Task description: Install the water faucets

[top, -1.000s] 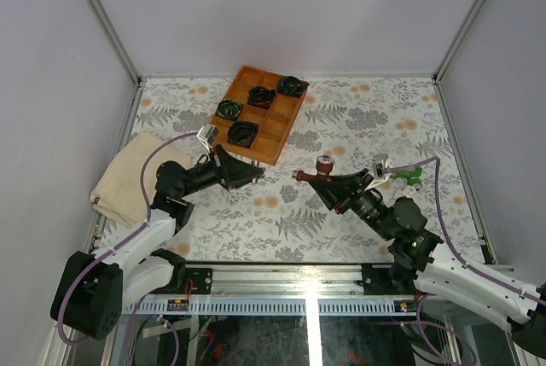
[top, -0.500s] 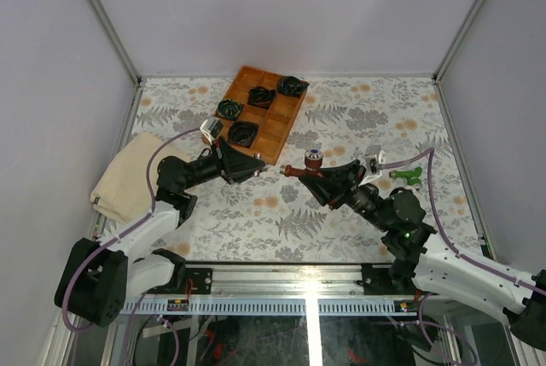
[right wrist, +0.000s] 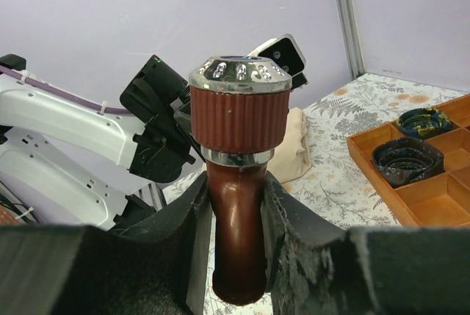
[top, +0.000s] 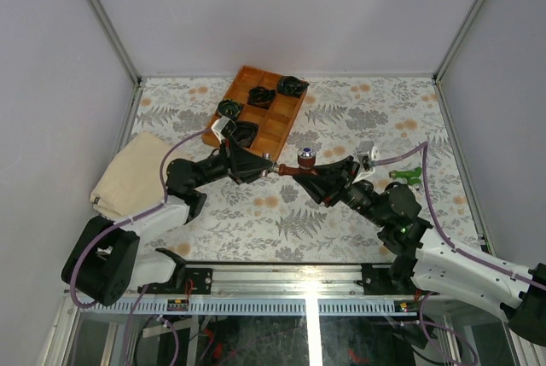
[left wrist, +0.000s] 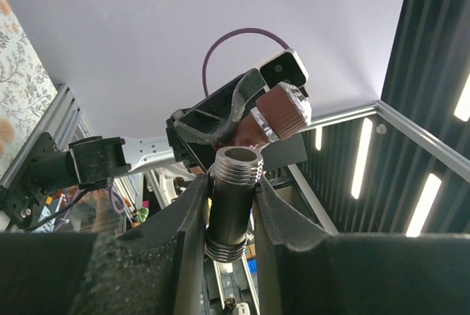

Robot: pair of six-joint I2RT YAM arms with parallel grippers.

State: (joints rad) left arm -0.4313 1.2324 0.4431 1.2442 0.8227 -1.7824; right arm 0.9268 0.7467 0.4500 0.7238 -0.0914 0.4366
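Note:
My right gripper [top: 310, 175] is shut on the dark red-brown water faucet [top: 300, 165], held above the table's middle. In the right wrist view the faucet [right wrist: 238, 212] stands upright between the jaws, its ribbed knob and silvery cap on top. My left gripper [top: 261, 164] is shut on a black pipe fitting [left wrist: 233, 208] with silvery threads at both ends. The fitting's tip points at the faucet [left wrist: 282, 111], and the two nearly touch. The bright green faucet [top: 405, 176] lies on the table at the right.
A wooden compartment tray [top: 286, 123] at the back holds several black-and-green coils [top: 243, 134]. A folded beige cloth [top: 126, 177] lies at the left. The tray [right wrist: 433, 208] and the cloth [right wrist: 295, 146] also show in the right wrist view.
Both arms have swung toward each other over the table's middle. The left gripper with the fitting went right, the right gripper with the faucet went left, and the gap between them closed.

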